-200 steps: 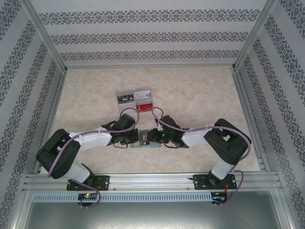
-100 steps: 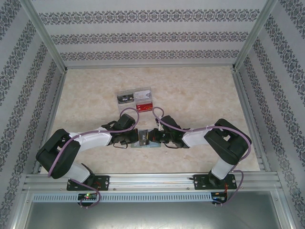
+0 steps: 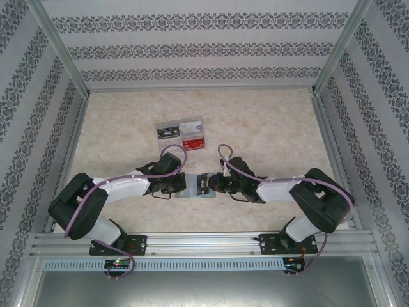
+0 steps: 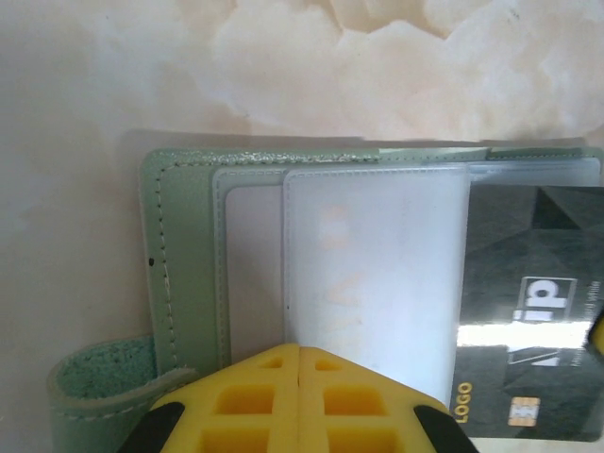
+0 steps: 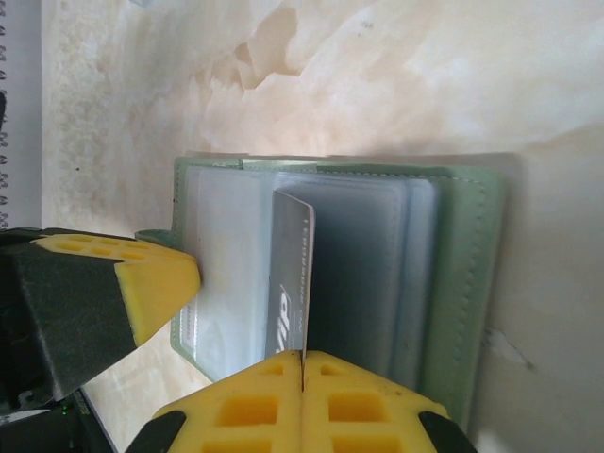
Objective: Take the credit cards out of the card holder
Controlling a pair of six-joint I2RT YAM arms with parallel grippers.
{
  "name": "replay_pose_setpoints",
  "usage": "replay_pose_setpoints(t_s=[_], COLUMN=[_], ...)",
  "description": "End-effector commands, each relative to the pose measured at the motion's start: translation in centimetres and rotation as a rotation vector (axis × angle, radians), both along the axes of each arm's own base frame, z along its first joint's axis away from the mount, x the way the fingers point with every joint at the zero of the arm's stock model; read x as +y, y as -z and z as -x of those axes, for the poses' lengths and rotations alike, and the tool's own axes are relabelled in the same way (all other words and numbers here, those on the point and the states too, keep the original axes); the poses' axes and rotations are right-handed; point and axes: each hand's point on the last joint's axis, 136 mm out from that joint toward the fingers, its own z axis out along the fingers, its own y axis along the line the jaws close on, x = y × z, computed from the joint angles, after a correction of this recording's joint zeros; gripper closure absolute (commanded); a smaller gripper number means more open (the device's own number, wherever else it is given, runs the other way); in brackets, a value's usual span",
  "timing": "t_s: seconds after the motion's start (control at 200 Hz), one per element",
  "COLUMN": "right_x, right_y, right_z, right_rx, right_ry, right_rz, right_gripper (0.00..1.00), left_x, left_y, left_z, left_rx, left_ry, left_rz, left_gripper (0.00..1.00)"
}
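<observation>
The grey-green card holder [image 3: 193,196] lies open on the table between my two grippers. Its clear pockets [image 4: 377,264] face up, and its side tab [image 4: 99,373] curls at the lower left of the left wrist view. My left gripper [image 4: 300,347] is shut, its tips resting on the holder's left half [image 5: 222,274]. A dark credit card [image 5: 293,283] with white lettering stands on edge, partly drawn out of a pocket. My right gripper [image 5: 302,355] is shut on that card's near edge. From the left wrist the same credit card [image 4: 533,311] sticks out to the right.
A clear plastic box [image 3: 182,133] with a dark card and a reddish card in it sits behind the holder toward the middle of the table. Metal frame rails [image 3: 192,242] run along the near edge, and patterned walls close the sides and back.
My right gripper closed on the dark card and the right arm drew back to the right, sliding the card partly out of its pocket. The left arm has stayed put.
</observation>
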Motion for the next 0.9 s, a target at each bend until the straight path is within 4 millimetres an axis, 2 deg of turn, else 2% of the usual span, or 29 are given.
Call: replay_pose_setpoints(t_s=[0.0, 0.055, 0.1, 0.215, 0.26, 0.455, 0.66, 0.814, 0.899], right_x=[-1.8, -2.1, -2.3, -2.4, -2.4, -2.4, -1.5, -0.8, -0.6], right_y=[0.0, -0.7, -1.3, -3.1, -3.9, -7.7, -12.4, -14.3, -14.7], right_z=[0.2, 0.2, 0.2, 0.2, 0.1, -0.2, 0.6, 1.1, 1.2], right_rx=[-0.019, -0.038, -0.059, -0.127, -0.159, -0.303, -0.428, -0.441, -0.437], right_ry=[0.031, 0.034, 0.031, 0.016, 0.009, -0.002, -0.049, -0.082, -0.084], right_rz=[0.036, 0.028, 0.025, 0.009, 0.003, -0.056, -0.214, -0.298, -0.329], right_gripper=[1.00, 1.00, 1.00, 1.00, 1.00, 1.00, 1.00, 1.00, 1.00], left_x=[1.5, 1.3, 1.1, 0.2, -0.2, -1.9, -4.7, -5.8, -6.0], left_y=[0.8, 0.2, -0.4, -2.8, -4.0, -8.4, -12.6, -14.8, -15.3], left_z=[1.3, 1.1, 1.0, 0.4, 0.1, -0.5, -0.7, -0.8, -0.8], left_rx=[0.046, 0.034, 0.023, -0.027, -0.053, -0.167, -0.266, -0.320, -0.327], left_ry=[0.006, 0.010, 0.013, 0.016, 0.016, 0.022, 0.079, 0.114, 0.120], left_rz=[-0.087, -0.075, -0.060, 0.002, 0.038, 0.212, 0.490, 0.594, 0.612], left_gripper=[1.00, 1.00, 0.95, 0.64, 0.57, 0.53, 0.58, 0.61, 0.62])
